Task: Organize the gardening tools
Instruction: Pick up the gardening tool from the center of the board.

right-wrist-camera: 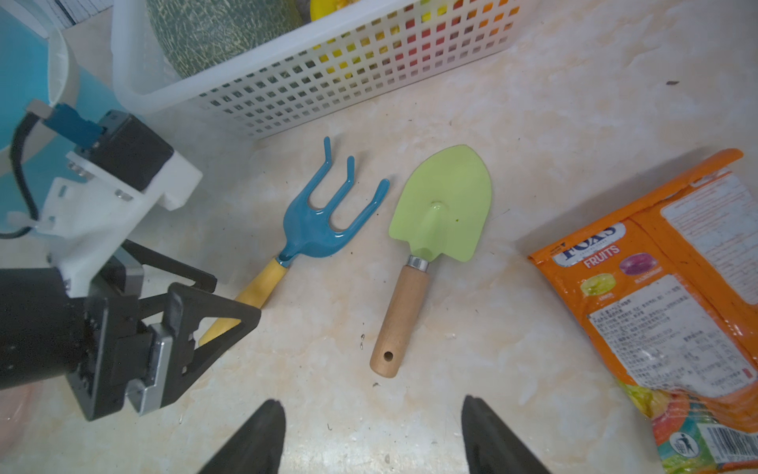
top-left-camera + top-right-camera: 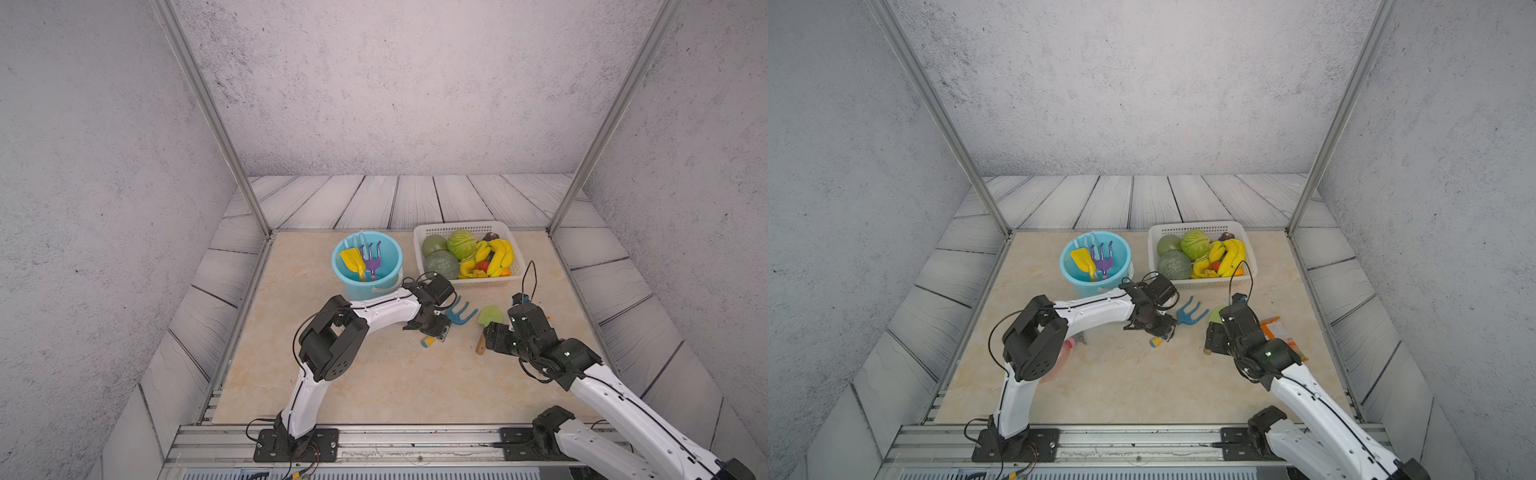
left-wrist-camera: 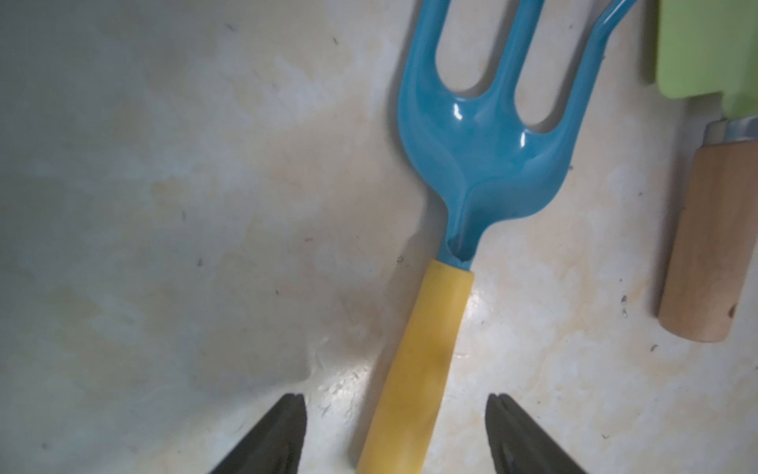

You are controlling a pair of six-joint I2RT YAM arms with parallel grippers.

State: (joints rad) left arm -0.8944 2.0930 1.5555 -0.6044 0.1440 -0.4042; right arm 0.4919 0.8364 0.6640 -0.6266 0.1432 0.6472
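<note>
Spray bottle (image 2: 1062, 358), pink and translucent, sits nearest you on the surface (image 2: 374, 386), mostly hidden behind your left arm's elbow. Farther in, your left end effector (image 3: 396, 400) is low over the blue fork (image 3: 484, 156). Its fingers stand apart on either side of the yellow handle with a gap each side, so nothing is gripped. Your right end effector (image 1: 373, 401) hovers open and empty, just short of the green trowel (image 1: 441, 209). The trowel lies just beside the fork, and both blades point toward the white basket (image 2: 457, 227) of fruit and vegetables. An orange snack packet (image 1: 656, 287) lies to the trowel's right. At the back, beside the basket, the blue bucket (image 2: 392, 249) holds the yellow shovel (image 2: 352, 259), purple fork (image 2: 371, 259) and pale-blue fork (image 2: 358, 240).
</note>
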